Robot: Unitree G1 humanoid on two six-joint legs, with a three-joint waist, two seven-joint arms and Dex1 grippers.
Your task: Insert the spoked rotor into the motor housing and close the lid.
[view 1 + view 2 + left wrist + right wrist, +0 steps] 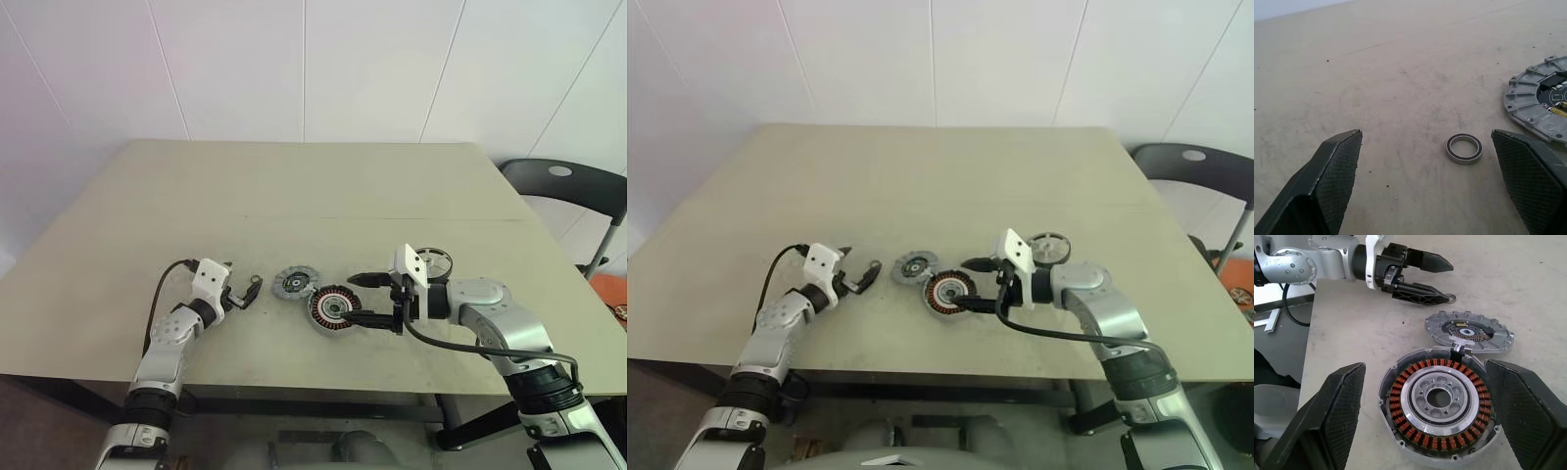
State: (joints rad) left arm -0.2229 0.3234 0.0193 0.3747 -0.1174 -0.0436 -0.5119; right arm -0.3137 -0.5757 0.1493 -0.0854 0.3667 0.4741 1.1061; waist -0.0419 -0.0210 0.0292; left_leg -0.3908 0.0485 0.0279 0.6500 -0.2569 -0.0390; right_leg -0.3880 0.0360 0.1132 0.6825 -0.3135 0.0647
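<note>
My arms are silver-grey metal with black joint rings, white wrist housings, black cables looping alongside, and black fingers with cross-hatched pads.

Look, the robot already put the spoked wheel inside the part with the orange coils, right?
Not yet. The right wrist view shows the motor housing with an empty centre, between the open fingers of the right gripper. The spoked rotor still lies on the table, behind that arm.

No text, label, brand, number or sign can be read anywhere in these views. The lid's dark centre carries small markings, but they are too fine to make out.
</note>
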